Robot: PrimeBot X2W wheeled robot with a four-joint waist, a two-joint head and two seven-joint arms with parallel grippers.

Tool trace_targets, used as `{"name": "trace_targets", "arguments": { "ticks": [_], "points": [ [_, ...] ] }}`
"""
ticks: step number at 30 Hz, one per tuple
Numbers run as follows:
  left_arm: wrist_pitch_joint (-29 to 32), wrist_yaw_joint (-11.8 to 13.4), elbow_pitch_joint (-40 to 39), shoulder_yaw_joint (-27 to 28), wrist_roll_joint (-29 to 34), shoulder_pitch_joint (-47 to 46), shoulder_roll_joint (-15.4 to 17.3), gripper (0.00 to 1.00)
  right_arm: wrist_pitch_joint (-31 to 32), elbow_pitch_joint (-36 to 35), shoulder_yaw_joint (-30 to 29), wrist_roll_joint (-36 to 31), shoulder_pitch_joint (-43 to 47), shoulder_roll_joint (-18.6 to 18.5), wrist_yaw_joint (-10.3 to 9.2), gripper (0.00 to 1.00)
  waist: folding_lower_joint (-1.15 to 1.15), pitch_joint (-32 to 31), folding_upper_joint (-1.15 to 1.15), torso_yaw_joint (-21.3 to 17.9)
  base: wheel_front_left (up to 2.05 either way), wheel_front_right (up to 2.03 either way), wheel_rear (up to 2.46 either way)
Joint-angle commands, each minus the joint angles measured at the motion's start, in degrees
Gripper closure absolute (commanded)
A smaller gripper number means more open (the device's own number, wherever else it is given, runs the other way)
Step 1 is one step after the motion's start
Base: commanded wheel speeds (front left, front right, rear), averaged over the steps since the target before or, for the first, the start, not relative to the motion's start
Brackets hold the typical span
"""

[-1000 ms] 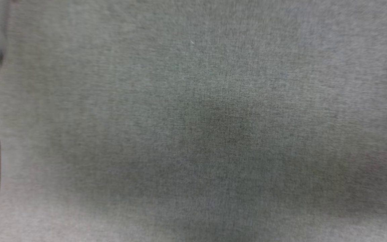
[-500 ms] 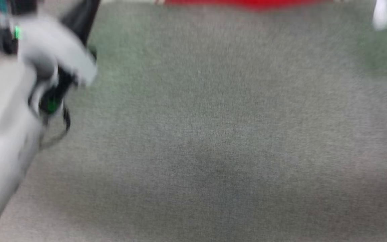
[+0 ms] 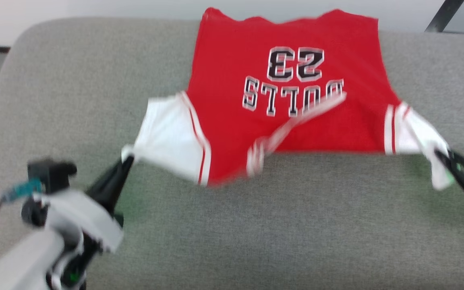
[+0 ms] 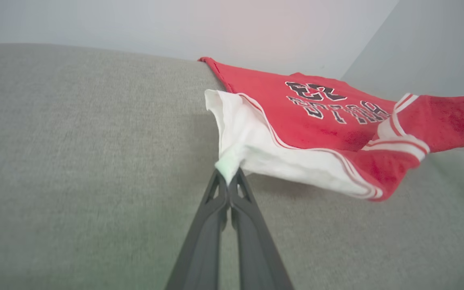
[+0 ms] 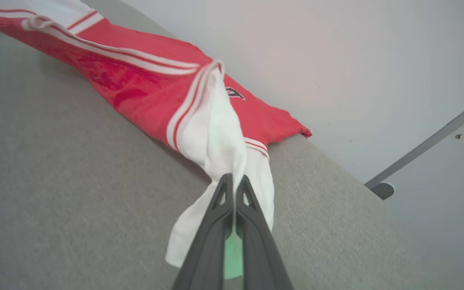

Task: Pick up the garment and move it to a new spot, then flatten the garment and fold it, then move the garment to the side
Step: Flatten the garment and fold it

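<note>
Left hand (image 3: 129, 159) is pinched tight on one white sleeve end of the red short-sleeved jersey (image 3: 232, 80), and right hand (image 3: 441, 155) is clamped on the other. The shirt is stretched sleeve-to-sleeve across the grey fabric-covered table (image 3: 256, 241), with its hem at the far edge by a pale wall (image 3: 95, 8) and its collar nearest the robot. The lettering reads upside down: "23", then roughly "BULLS".

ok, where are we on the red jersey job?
Done: the red short-sleeved jersey shirt with white sleeve ends is picked up, left jaws shut on one white sleeve end, right jaws on the other. In hand: it hangs stretched between them, near edge raised, far hem on the grey fabric cushion; relocating or flattening, cannot tell which. Left: folding, then moving it aside.
</note>
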Motion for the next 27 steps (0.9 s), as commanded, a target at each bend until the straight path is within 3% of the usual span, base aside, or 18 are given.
{"name": "trace_targets", "arguments": {
  "ticks": [1,14,25,26,27],
  "points": [
    [-0.6,1.1,-0.8,0.1,0.1,2.3,0.7,1.0,-0.2,-0.4,-0.6,-1.0,2.1,-0.8,-0.08,1.0,0.0,-1.7,0.0,-0.5,0.0,0.0,0.0],
    [-2.1,7.4,-7.6,4.5,-2.2,18.6,0.3,1.0,1.3,-1.2,-10.9,-2.7,20.5,1.4,-0.08,1.0,0.0,-2.3,0.0,-1.4,0.0,0.0,0.0],
    [-2.1,9.9,-10.7,6.3,-0.9,23.0,-0.2,1.0,7.0,-3.6,-16.6,-2.2,25.6,4.0,-0.08,1.0,0.0,-1.4,0.0,-0.7,0.0,0.0,0.0],
    [-2.1,9.8,-10.8,6.3,-0.7,22.7,-0.3,1.0,7.7,-4.0,-17.1,-2.3,25.5,4.3,-0.08,0.87,0.0,-1.2,0.0,-0.5,0.0,0.0,0.0],
    [-2.1,9.8,-10.8,6.3,-0.6,22.4,-0.5,1.0,8.4,-4.4,-17.6,-2.6,25.5,4.5,-0.08,0.51,0.0,-1.1,0.0,-0.3,0.0,0.0,0.0]
  ]
}}
